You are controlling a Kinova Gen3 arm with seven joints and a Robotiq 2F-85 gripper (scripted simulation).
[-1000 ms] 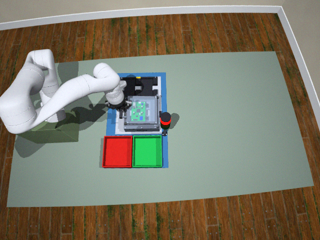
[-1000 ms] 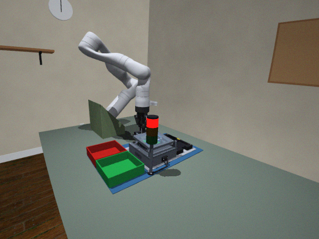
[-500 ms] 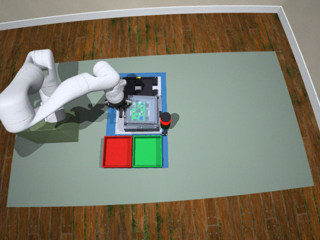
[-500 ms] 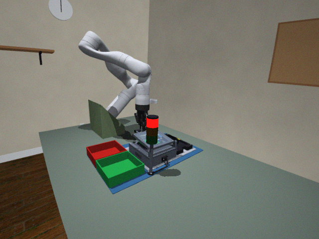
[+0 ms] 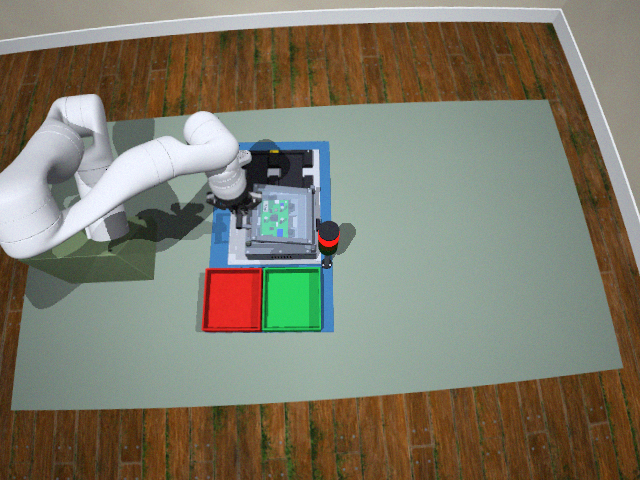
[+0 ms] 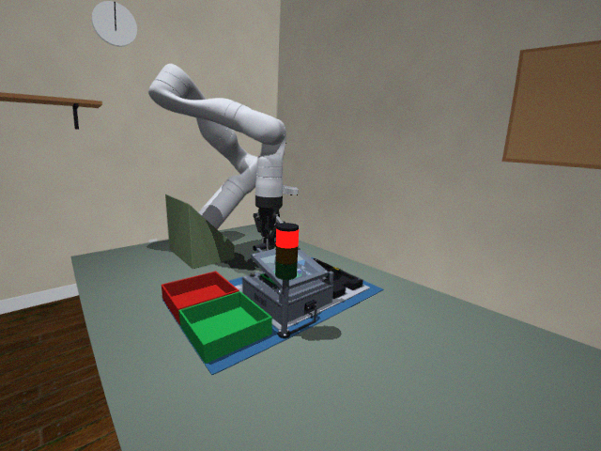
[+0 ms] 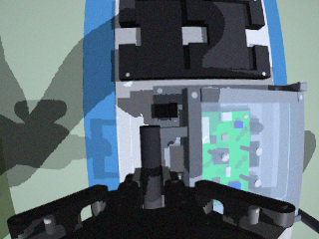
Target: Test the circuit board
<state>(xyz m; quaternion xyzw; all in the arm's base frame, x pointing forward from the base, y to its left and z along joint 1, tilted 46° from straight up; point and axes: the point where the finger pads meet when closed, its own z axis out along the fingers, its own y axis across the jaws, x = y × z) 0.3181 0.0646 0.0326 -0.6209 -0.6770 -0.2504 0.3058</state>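
Note:
The green circuit board (image 5: 275, 219) lies in the grey tester (image 5: 281, 227) under its clear lid (image 5: 286, 214); it also shows in the wrist view (image 7: 229, 149). The lid looks slightly raised on its latch side. My gripper (image 5: 240, 221) points down at the tester's left side, by the hook and its small black tab (image 7: 166, 111). Its fingers are shut on nothing, beside the lid's left edge. The signal light (image 5: 327, 236) glows red (image 6: 287, 238). The red bin (image 5: 232, 299) and the green bin (image 5: 292, 298) stand in front, both empty.
The black tray (image 5: 281, 165) behind the tester is empty and shows in the wrist view (image 7: 193, 36). All stand on a blue mat (image 5: 222, 242). A green wedge base (image 6: 192, 240) carries the arm at the left.

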